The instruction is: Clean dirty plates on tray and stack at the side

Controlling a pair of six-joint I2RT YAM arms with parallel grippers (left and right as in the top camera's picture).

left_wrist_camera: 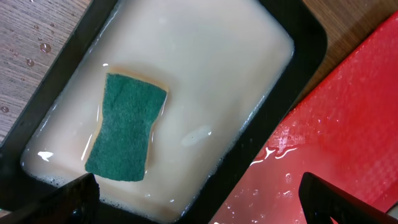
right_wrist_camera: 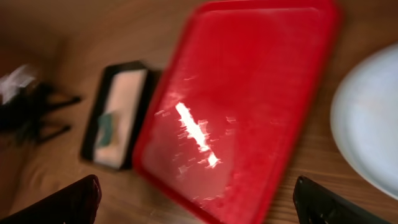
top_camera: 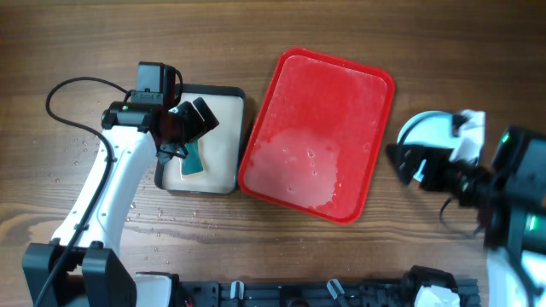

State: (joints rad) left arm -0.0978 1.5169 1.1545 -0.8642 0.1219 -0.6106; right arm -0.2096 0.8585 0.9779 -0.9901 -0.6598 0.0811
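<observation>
The red tray [top_camera: 320, 128] lies in the middle of the table with a wet, soapy film and no plates on it. It also shows in the left wrist view [left_wrist_camera: 348, 124] and the right wrist view [right_wrist_camera: 236, 93]. Pale plates [top_camera: 424, 130] sit to the right of the tray, partly hidden by my right arm, so I cannot tell their number. One pale rim shows in the right wrist view [right_wrist_camera: 373, 118]. My right gripper [top_camera: 401, 164] is open and empty high above the left part of the plates [right_wrist_camera: 199, 199]. My left gripper [top_camera: 194, 128] is open and empty above the sponge [left_wrist_camera: 199, 199].
A black-rimmed cream tray [top_camera: 230, 102] holding soapy water stands left of the red tray. A green sponge [left_wrist_camera: 124, 127] lies in it, seen from overhead too [top_camera: 194, 160]. Water drops dot the wooden table at the left [top_camera: 77, 149].
</observation>
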